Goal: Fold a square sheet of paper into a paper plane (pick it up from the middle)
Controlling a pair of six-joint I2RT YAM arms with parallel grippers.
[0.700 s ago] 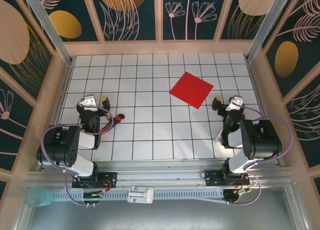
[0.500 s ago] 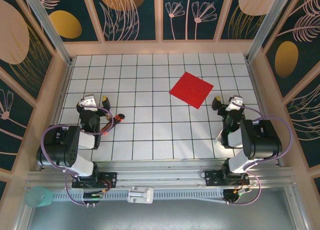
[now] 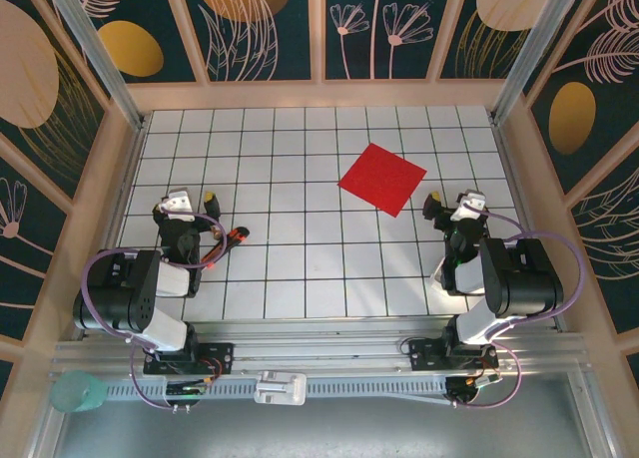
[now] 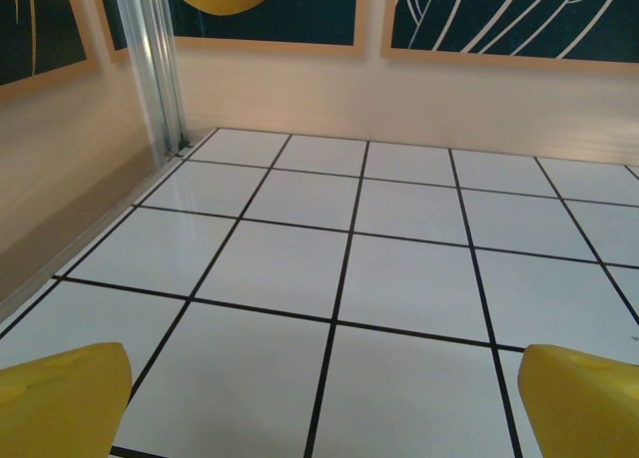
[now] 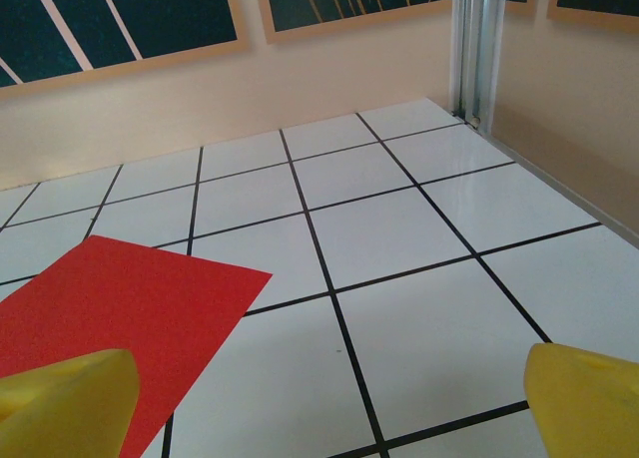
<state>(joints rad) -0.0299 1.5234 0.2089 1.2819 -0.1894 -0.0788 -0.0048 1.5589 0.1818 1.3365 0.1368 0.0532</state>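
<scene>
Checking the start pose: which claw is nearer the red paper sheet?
Right. The right claw sits just right of the red sheet; the left claw is far to its left.

The left arm [image 3: 125, 293] and right arm [image 3: 514, 278] are black with white sections and looping purple cables [image 3: 88, 265]. The left claw [image 4: 319, 403] and right claw [image 5: 319, 403] carry yellow pads [image 4: 60, 398].

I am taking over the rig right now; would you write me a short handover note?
Left claw: open, empty, over the near-left table.
Right claw: open, empty, just right of the paper's near corner.
Square sheet of paper: flat, unfolded, lying diamond-wise right of centre.
Done: nothing.
Left: pick it up from the middle, then make every fold.
</scene>
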